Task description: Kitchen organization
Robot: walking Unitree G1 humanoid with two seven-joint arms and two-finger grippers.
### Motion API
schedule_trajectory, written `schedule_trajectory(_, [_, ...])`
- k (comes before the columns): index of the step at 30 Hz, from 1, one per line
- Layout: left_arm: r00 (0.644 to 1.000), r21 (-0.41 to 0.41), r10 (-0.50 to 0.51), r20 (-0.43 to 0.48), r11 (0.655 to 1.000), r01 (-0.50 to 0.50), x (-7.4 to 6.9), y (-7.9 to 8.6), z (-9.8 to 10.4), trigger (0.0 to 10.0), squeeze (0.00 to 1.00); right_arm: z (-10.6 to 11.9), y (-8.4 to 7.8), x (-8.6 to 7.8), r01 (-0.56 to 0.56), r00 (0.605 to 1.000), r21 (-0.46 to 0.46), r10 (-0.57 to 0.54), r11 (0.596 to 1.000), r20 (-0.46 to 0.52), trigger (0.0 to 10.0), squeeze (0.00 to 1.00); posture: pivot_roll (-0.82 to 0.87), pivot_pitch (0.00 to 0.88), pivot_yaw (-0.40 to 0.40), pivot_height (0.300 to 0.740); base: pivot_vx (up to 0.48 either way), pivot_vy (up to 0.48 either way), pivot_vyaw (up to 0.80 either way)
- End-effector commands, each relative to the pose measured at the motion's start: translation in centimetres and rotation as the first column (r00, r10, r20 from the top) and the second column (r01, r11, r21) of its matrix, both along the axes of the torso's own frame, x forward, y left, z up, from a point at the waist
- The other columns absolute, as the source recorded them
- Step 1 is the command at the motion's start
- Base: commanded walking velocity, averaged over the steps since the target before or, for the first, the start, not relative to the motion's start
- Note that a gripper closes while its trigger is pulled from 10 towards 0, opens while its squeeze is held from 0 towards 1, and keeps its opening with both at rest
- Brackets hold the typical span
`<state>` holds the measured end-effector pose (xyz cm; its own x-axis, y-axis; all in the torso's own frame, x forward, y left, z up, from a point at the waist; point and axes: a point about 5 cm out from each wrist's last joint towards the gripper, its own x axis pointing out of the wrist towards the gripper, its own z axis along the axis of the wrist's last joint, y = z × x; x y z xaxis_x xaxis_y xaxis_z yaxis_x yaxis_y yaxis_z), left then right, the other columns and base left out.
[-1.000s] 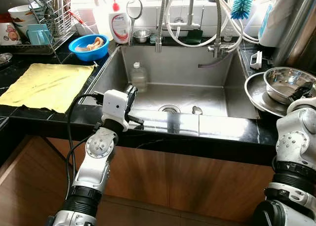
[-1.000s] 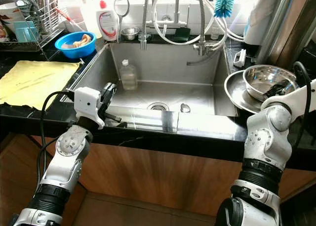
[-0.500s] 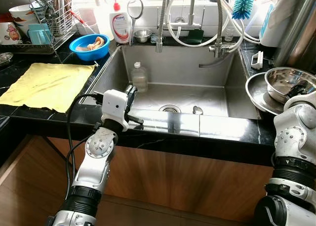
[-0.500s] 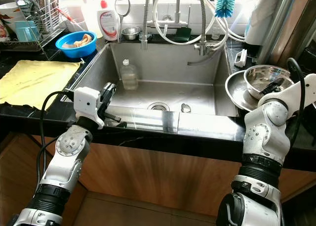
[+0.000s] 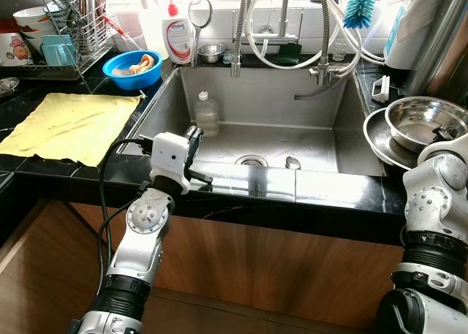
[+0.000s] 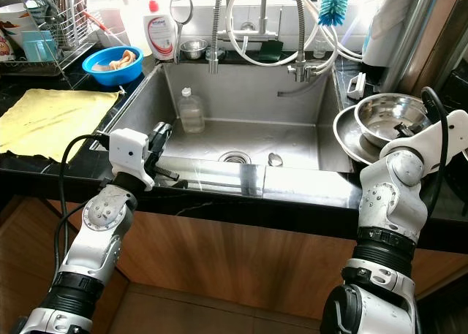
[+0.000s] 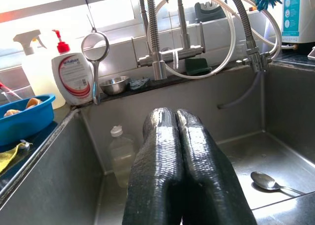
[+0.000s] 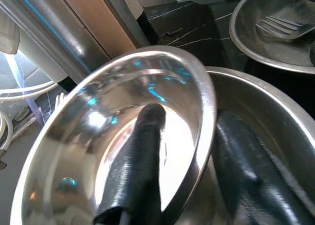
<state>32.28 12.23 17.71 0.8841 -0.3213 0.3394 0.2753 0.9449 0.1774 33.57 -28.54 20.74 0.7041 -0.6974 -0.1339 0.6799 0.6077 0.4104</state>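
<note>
Left eye view: left hand (image 5: 192,135) rests at the near rim of the sink (image 5: 330,175), lower left of centre, idle. The steel bowl (image 5: 426,122) sits in a wider steel basin (image 5: 374,138) on the black worktop (image 5: 351,195) at the right edge; the right hand is at its near rim.

Right eye view: same layout. Right hand (image 6: 404,129) reaches over the bowl's rim, right of centre. A spoon (image 6: 274,159) lies by the drain; a yellow cloth (image 6: 44,118) is at far left.

Left wrist view: the two fingers (image 7: 160,171) are pressed together, holding nothing, pointing into the sink toward a small bottle (image 7: 119,153).

Right wrist view: one finger (image 8: 140,156) lies inside the bowl, the other outside its wall, straddling the rim. Grip is still open, not yet closed on the wall.

Judgement: step in hand is lifting the bowl. Squeeze firmly before raising; thin polished rim likely slips. Lift straight up, keep level, clear the basin.
</note>
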Motion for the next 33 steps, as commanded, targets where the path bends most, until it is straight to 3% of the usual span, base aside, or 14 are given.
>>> schedule_trajectory(1, [1.000, 0.014, 0.012, 0.001, 1.000, -0.012, 0.0, 0.4, 0.1, 10.0, 0.00, 0.6, 0.7, 0.5, -0.017, 1.000, -0.002, 0.017, 1.000, 0.008, 0.0, 0.00, -0.01, 0.000, 0.056, 0.740, 0.000, 0.000, 0.00])
schedule_trajectory(15, [1.000, 0.018, 0.000, 0.007, 1.000, 0.000, 0.0, 0.2, 0.2, 10.0, 0.00, 1.0, 0.9, 0.3, 0.004, 0.999, -0.006, -0.004, 1.000, 0.032, 0.0, 0.00, -0.01, 0.000, 0.062, 0.740, 0.000, 0.000, 0.00])
schedule_trajectory(33, [1.000, 0.012, 0.015, 0.013, 1.000, -0.015, 0.1, 0.3, 0.3, 10.0, 0.00, 5.3, 1.2, 0.0, 0.088, 0.984, -0.197, -0.054, 0.977, 0.168, 0.0, 0.00, -0.01, 0.000, 0.053, 0.740, 0.000, 0.000, 0.00])
